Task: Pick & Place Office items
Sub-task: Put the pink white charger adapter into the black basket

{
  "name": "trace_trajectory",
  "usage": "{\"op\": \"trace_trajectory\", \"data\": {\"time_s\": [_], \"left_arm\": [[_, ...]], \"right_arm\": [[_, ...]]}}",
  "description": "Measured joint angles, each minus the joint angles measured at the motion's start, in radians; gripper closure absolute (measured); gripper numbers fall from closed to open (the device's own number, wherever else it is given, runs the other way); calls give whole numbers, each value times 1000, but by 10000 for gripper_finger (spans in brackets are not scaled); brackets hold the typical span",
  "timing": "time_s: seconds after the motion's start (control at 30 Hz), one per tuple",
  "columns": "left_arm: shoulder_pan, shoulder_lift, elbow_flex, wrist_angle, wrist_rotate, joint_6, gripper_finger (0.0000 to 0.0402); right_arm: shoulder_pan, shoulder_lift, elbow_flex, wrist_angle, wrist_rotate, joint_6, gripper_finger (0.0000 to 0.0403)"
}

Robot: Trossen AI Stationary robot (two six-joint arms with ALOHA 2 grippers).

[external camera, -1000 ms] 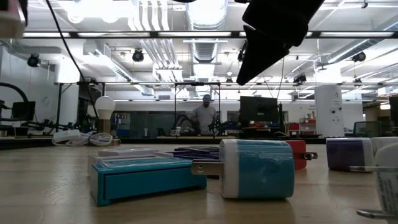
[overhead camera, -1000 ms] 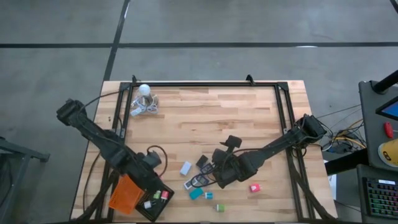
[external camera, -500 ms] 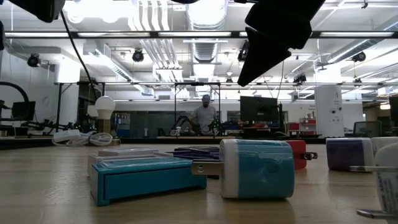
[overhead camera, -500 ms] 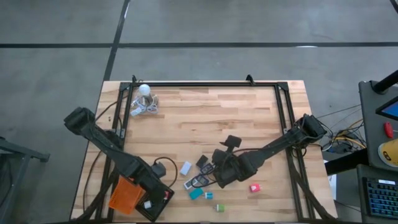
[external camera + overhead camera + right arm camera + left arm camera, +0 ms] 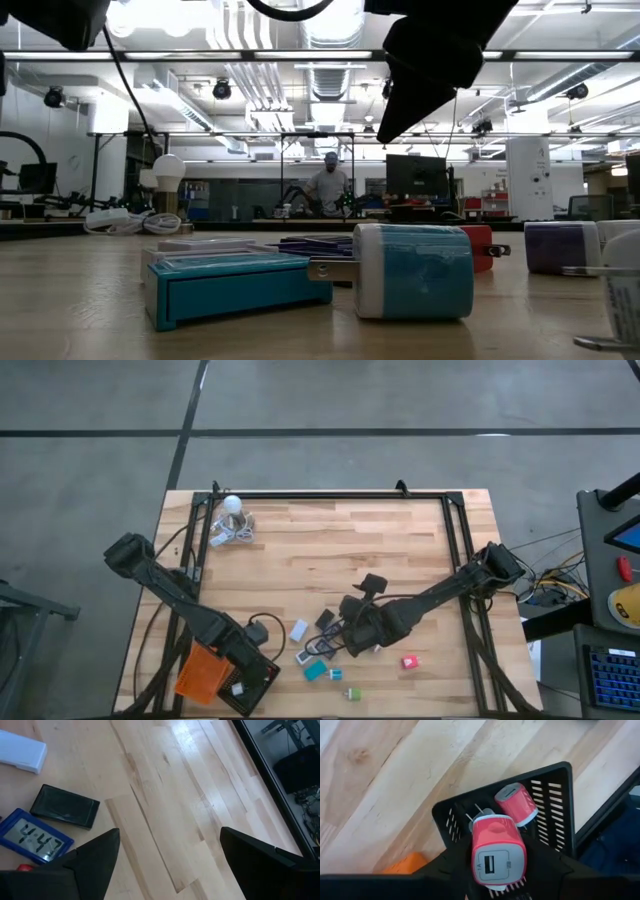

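Note:
In the left wrist view my left gripper [image 5: 497, 875] is shut on a red charger block [image 5: 496, 847] above the black tray [image 5: 555, 795]. A second red charger [image 5: 516, 802] lies in that tray. From above, the left gripper [image 5: 247, 663] covers the black tray [image 5: 262, 690], beside the orange tray [image 5: 198, 672]. My right gripper [image 5: 167, 865] is open above bare wood, near a black piece [image 5: 65, 806], a blue clock [image 5: 35, 837] and a white piece [image 5: 20, 752]. Teal [image 5: 315, 672], green [image 5: 352, 693] and red [image 5: 409, 661] pieces lie near the table's near edge. My left gripper pinches the red charger block between its two fingers at the end with the USB port [image 5: 492, 865]. The metal prongs [image 5: 475, 814] point away from the gripper, toward the tray floor. The block looks lifted clear of the tray. The block itself hides the fingertips.
A white bulb with a coiled cord [image 5: 232, 520] sits at the far left corner. A black frame [image 5: 330, 494] rims the table. In the low view a teal box [image 5: 235, 285] and a teal-white charger [image 5: 410, 270] stand close. A person [image 5: 328, 190] stands far behind.
My left gripper has moved toward the table's near edge, from beside the black tray to right above it, covering the pieces inside. My right gripper has barely moved. The pieces on the table have stayed put.

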Motion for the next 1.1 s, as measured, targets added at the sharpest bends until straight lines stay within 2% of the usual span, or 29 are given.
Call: {"op": "trace_trajectory", "data": {"time_s": [0.23,0.43,0.7,0.87,1.1], "left_arm": [[1,0,-5,1,-55,13,242],[1,0,-5,1,-57,11,241],[2,38,-5,5,-12,7,239],[9,55,-5,23,53,14,240],[11,45,-5,29,36,21,239]], "right_arm": [[0,0,0,2,0,0,75],[0,0,0,5,0,0,76],[0,0,0,10,-1,0,76],[0,0,0,13,0,0,76],[0,0,0,15,0,-4,76]]}}
